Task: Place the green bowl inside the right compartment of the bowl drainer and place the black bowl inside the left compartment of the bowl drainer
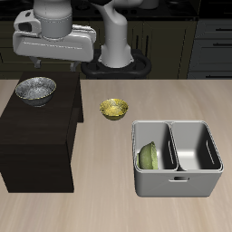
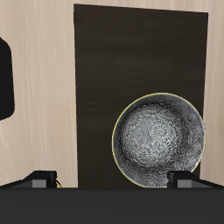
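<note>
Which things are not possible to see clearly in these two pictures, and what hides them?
- Gripper, wrist view: only the finger tips show, the rest is cut off by the picture's edge; exterior view: both fingers show below the hand, wide apart, so it is open.
- Green bowl, exterior view: it stands on edge in the bowl drainer; the wall hides its lower part.
- Black bowl: its underside on the dark box is unseen in both views.

The black bowl (image 2: 160,140) looks like shiny, speckled metal. The bowl drainer (image 1: 178,177) is smooth grey metal with a dull sheen. The counter (image 1: 109,213) is pale matt wood grain, the box (image 1: 36,136) dark matt wood.
</note>
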Motion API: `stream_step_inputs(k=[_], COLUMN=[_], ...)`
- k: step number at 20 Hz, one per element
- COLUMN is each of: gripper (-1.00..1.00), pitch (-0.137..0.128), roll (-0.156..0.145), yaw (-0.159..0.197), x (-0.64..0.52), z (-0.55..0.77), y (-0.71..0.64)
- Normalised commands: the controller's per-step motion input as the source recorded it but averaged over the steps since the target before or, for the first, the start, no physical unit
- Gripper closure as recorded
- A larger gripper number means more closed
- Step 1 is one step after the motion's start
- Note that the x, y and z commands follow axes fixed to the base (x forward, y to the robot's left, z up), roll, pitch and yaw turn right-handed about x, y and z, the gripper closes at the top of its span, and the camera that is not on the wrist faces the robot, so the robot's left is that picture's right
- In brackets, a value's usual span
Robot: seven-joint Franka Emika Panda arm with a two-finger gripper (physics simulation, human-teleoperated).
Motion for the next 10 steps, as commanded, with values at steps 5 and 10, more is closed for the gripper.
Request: stream_step_inputs(k=[5,10], gripper=[-1.0,-1.0], pitch=[0.011,0.024], roll=[-0.009,-0.013], yaw=[0.002,-0.014], x=[-0.04,0.0], z=[-0.2,-0.27], y=[-0.02,-0.06])
